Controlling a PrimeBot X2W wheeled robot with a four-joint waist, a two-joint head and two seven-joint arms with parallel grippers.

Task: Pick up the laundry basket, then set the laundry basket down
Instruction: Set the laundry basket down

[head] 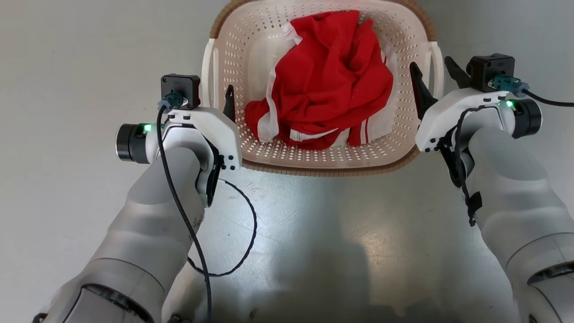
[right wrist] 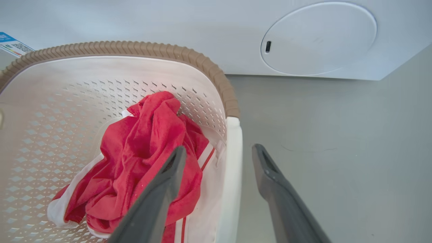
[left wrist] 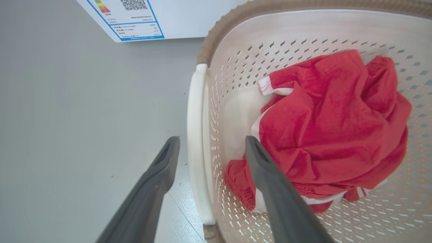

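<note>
The laundry basket (head: 323, 167), cream-white and perforated with a brown woven rim, stands on the floor straight ahead of me. A crumpled red garment with white stripes (head: 332, 76) lies inside it. My left gripper (head: 214, 96) is open and straddles the basket's left loop handle (left wrist: 195, 135), one finger inside the basket and one outside, neither touching it. My right gripper (head: 431, 65) is also open, straddling the right loop handle (right wrist: 233, 162) the same way. In the wrist views the left gripper (left wrist: 212, 140) and the right gripper (right wrist: 219, 149) have their jaws well apart around the handles.
A white washing machine (right wrist: 317, 37) stands just beyond the basket, with a round door and a blue-edged label (left wrist: 135, 17). Smooth grey floor (head: 67, 67) spreads to both sides and in front of the basket. A black cable (head: 251, 224) loops off my left wrist.
</note>
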